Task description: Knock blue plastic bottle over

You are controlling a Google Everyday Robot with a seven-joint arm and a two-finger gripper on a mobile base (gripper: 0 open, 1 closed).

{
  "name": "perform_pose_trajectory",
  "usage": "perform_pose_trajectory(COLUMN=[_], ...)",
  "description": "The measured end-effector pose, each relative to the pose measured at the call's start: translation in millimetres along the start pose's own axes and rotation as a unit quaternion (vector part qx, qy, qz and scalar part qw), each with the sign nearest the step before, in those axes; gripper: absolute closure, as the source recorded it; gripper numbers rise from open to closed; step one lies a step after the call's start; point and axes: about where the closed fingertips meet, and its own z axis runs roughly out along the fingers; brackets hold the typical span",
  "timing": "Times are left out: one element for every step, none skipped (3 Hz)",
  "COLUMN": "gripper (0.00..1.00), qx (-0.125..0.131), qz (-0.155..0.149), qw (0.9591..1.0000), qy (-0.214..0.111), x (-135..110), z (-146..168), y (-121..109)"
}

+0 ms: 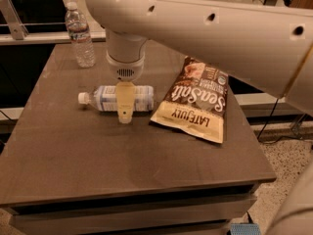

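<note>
The blue plastic bottle (104,98) lies on its side across the middle of the brown table (98,170), white cap pointing left; the gripper (125,115) hangs straight down in front of the bottle's middle, its pale yellow tip low near the tabletop, and whether it is spread or pressed together cannot be told. Just right of the bottle's base lies a brown sea salt chip bag (193,102), flat and angled; a slimmer clear bottle (80,35) stands upright at the table's far left; the robot's white arm (220,28) spans the top.
</note>
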Motion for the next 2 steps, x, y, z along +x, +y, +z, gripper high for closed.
perform_pose_trajectory(gripper=[0.0, 0.0], qx=[0.022, 0.051], qz=[0.052, 0.105], qw=[0.996, 0.9824], qy=[-0.07, -0.146], x=[28.8, 66.9], z=[-27.0, -62.5], y=[-4.0, 0.1])
